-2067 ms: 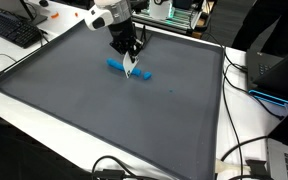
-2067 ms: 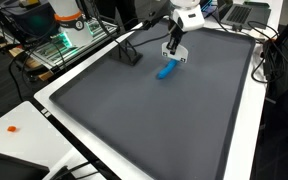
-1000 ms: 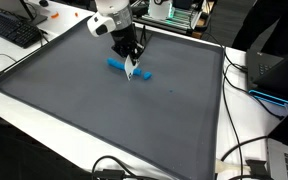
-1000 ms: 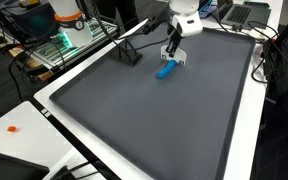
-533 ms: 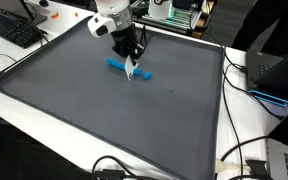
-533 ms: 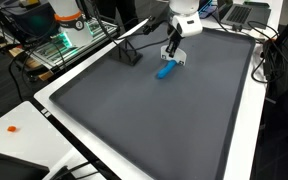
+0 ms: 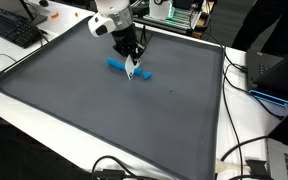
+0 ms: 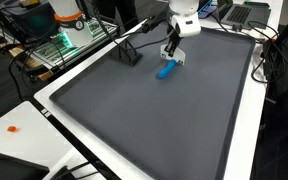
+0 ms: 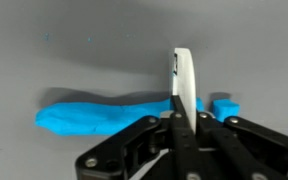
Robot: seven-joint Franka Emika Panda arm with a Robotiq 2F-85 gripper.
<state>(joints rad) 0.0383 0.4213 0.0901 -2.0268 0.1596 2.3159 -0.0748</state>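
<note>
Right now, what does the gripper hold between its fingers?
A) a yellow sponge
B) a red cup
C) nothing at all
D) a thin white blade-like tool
D: in the wrist view the gripper is shut on a thin white tool, which shows in front of the blue strip.

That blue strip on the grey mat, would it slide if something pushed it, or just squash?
Probably squashes: the blue strip has lumpy, uneven edges, like soft dough. It likely dents or parts rather than rolls, since it lies flat on the mat and a small piece sits detached past the white blade. Lifted, it would probably sag.
</note>
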